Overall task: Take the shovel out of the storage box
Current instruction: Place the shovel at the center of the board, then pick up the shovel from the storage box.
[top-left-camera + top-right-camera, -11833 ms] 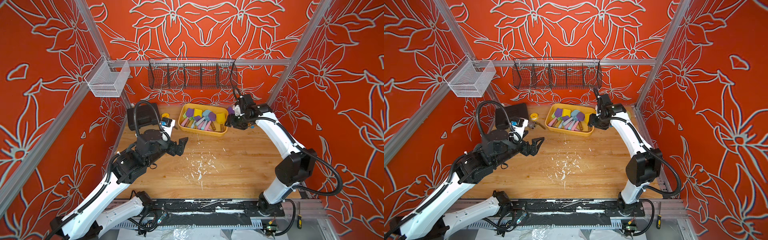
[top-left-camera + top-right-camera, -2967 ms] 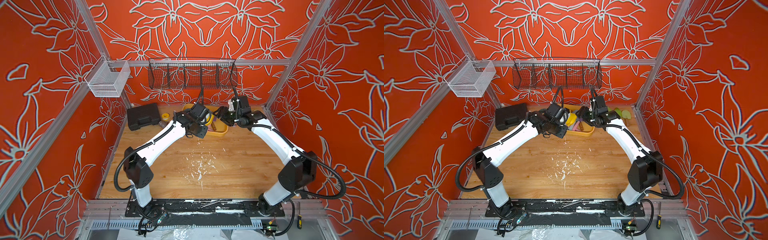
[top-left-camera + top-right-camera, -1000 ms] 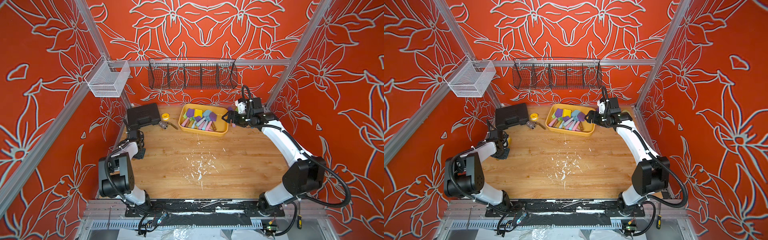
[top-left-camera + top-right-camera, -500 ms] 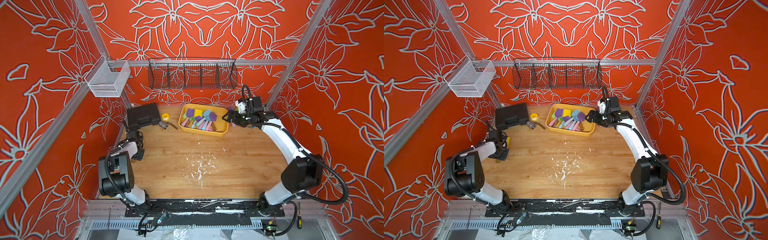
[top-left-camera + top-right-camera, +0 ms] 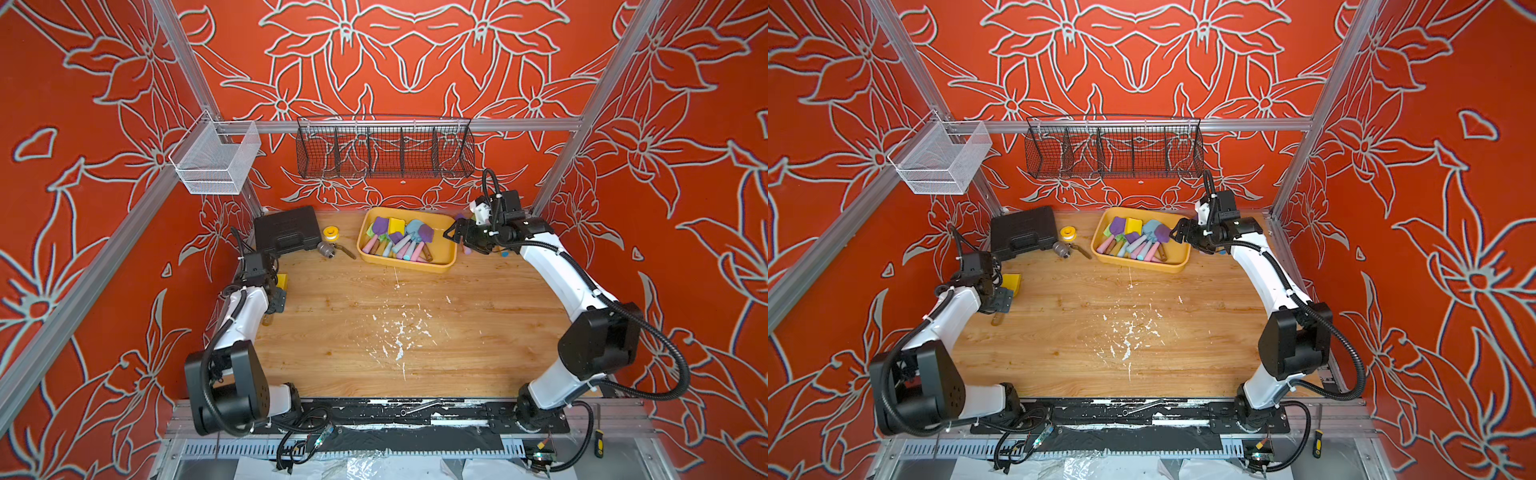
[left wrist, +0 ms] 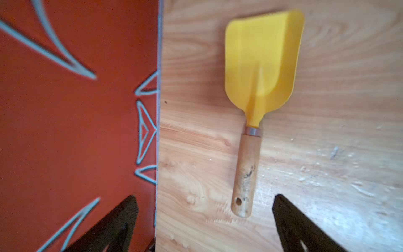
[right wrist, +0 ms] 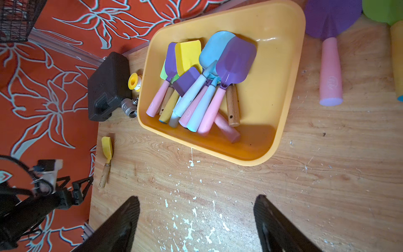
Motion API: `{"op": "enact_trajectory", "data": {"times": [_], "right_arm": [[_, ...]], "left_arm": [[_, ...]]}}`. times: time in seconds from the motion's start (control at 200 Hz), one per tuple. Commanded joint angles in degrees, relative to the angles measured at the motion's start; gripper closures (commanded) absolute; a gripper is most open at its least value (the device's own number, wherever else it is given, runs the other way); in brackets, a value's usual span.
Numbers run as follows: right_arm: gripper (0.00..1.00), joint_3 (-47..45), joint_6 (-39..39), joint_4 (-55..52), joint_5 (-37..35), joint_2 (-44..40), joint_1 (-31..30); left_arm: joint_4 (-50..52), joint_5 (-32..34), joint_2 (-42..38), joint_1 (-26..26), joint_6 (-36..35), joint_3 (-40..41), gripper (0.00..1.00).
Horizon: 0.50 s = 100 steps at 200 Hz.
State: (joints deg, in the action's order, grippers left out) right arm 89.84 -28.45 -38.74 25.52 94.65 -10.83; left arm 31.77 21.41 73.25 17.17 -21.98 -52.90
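1 yellow shovel (image 6: 257, 91) already lies flat on the bench (image 5: 374, 316), well apart from the storage box (image 7: 268, 87) on its left-arm side. The left tool (image 6: 204, 197) hangs over the handle end, jaws apart and empty. Several shovels (image 7: 196, 87) remain inside the box, handles toward its near wall. The right tool (image 7: 196, 197), spread and empty, sits just beside the box, so I judge it nearer.

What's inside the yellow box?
A heap of toy shovels lies in the storage box: a purple blade on top, a blue blade, a yellow blade, pink and wooden handles. A green blade peeks out underneath; the bottom of the heap is covered.
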Motion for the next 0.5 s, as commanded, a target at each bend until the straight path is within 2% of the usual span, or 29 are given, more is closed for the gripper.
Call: {"op": "enact_trajectory", "data": {"times": [0.0, 0.08, 0.16, 0.37, 0.45, 0.495], "right_arm": [[0.19, 2.83, -4.40, -4.82, -1.97, 2.99, -0.11], [0.21, 4.69, -5.74, -5.22, -2.67, 5.28, -1.48], [0.24, 8.33, -6.37, -6.32, -3.87, 8.69, -3.43], [0.36, 20.07, -10.25, -7.64, -6.47, 21.81, -7.56], [0.40, 24.55, -11.60, -8.10, -8.18, 26.87, -8.55], [0.41, 26.85, -12.62, -8.56, -9.18, 29.32, -8.83]], "left_arm": [[5.89, 1.09, -6.62, -4.41, 3.07, -2.82, 0.03], [5.74, 1.27, -10.04, -11.26, 3.20, -4.43, 0.03], [6.66, 3.71, -10.85, -21.68, 4.76, -7.91, 0.03], [8.57, 6.34, -5.48, -44.08, 12.66, -19.54, 0.03], [7.87, 5.64, -3.16, -50.23, 14.08, -22.93, 0.03], [7.91, 4.07, -2.10, -51.75, 16.60, -24.72, 0.03]]}}
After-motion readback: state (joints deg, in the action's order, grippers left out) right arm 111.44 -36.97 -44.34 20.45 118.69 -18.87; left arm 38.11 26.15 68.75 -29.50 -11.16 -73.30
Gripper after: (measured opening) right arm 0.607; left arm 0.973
